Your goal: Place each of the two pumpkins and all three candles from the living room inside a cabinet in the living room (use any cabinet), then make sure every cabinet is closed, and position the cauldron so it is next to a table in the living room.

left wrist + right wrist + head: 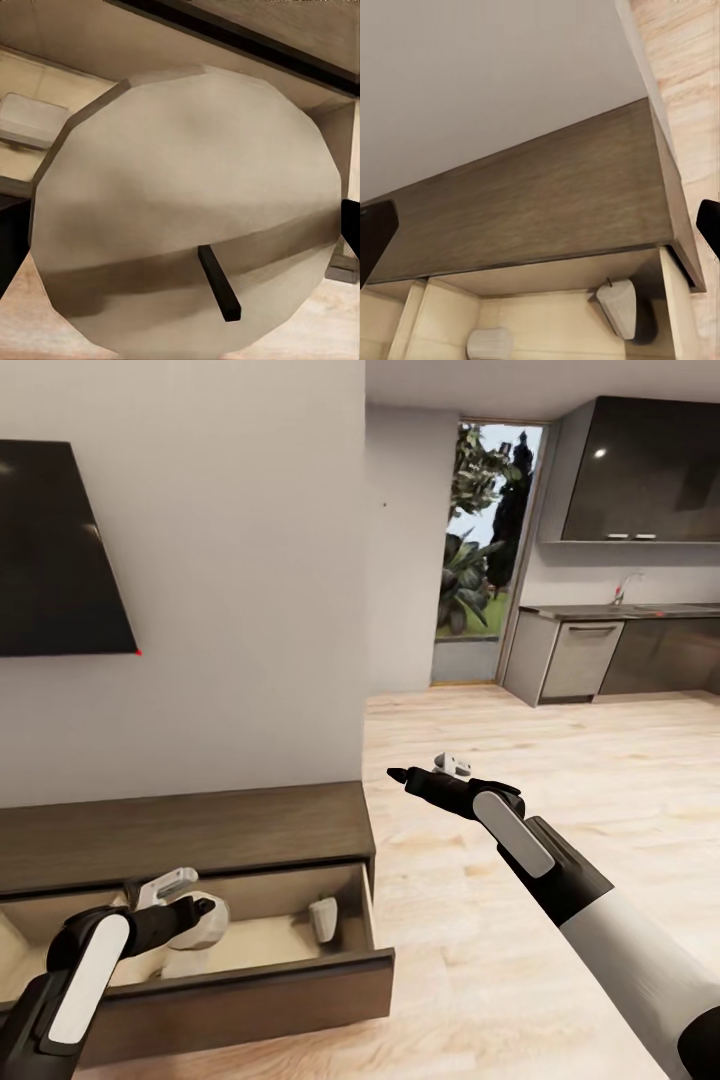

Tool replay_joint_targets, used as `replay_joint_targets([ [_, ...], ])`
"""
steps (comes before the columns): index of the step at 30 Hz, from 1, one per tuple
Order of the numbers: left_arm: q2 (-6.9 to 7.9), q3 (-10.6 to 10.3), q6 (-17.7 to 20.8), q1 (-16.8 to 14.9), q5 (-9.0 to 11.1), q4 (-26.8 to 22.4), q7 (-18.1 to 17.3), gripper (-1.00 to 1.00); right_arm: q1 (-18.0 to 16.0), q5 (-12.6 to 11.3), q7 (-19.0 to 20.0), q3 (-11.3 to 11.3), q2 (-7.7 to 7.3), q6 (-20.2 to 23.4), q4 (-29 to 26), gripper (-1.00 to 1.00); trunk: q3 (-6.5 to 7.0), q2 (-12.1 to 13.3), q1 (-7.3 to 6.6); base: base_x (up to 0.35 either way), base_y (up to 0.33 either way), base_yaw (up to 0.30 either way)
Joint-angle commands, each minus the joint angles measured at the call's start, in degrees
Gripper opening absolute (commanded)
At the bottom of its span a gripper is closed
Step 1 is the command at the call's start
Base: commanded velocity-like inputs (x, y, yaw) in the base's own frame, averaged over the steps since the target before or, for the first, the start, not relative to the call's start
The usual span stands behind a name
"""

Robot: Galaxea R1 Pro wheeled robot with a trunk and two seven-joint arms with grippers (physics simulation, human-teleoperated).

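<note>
Nearest, at seven o'clock, the left gripper (pixel 200 908) is clamping a candle (pixel 187 210) over the cabinet's (pixel 200 830) open drawer (pixel 250 985). Another candle (pixel 323 918) is standing inside, toward three o'clock of it. Farther, at one o'clock, the right gripper (pixel 398 773) is hovering above the floor (pixel 560 760), its fingers spread wide.

head view over open cabinet (pixel 190 830), wrists probably close above drawer (pixel 547 315)
</note>
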Motion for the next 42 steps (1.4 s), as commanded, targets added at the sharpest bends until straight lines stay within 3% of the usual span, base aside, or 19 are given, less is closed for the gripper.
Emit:
replay_joint_targets([
  [1, 0.02, 0.0, 0.17, -0.04, 0.66, -0.03, 0.6, -1.0, -0.04, -0.6, -0.56, 0.15, -0.06, -0.06, -0.1, 1.0, -0.06, -0.03, 0.01, 0.181, -0.156, 0.0],
  [11, 0.24, 0.07, 0.15, -0.13, 0.65, 2.03, 0.75, -1.0, -0.02, -0.6, -0.56, 0.15, -0.06, -0.06, -0.1, 1.0, -0.06, -0.03, 0.01, 0.233, -0.08, 0.0],
  [16, 0.11, 0.09, 0.19, -0.13, 0.79, 2.1, 3.48, -1.0, -0.04, -0.6, -0.56, 0.15, -0.06, -0.06, -0.1, 1.0, -0.06, -0.03, 0.01, 0.209, -0.099, 0.0],
  [25, 0.08, 0.16, 0.19, -0.13, 0.74, 2.11, 4.03, -1.0, -0.07, -0.6, -0.56, 0.14, -0.06, -0.06, -0.1, 1.0, -0.06, -0.03, 0.01, 0.153, -0.045, 0.0],
  [37, 0.28, 0.23, 0.11, -0.13, 0.86, 2.11, 4.21, -1.0, -0.07, -0.6, -0.56, 0.06, -0.06, -0.06, -0.1, 1.0, -0.06, -0.03, 0.01, 0.031, -0.002, 0.0],
  [42, 0.35, 0.24, 0.0, -0.28, 0.91, 4.56, 4.21, -1.0, -0.05, -0.6, -0.56, 0.04, -0.06, -0.06, -0.1, 1.0, -0.96, -2.03, 1.11, 0.0, 0.0, 0.0],
])
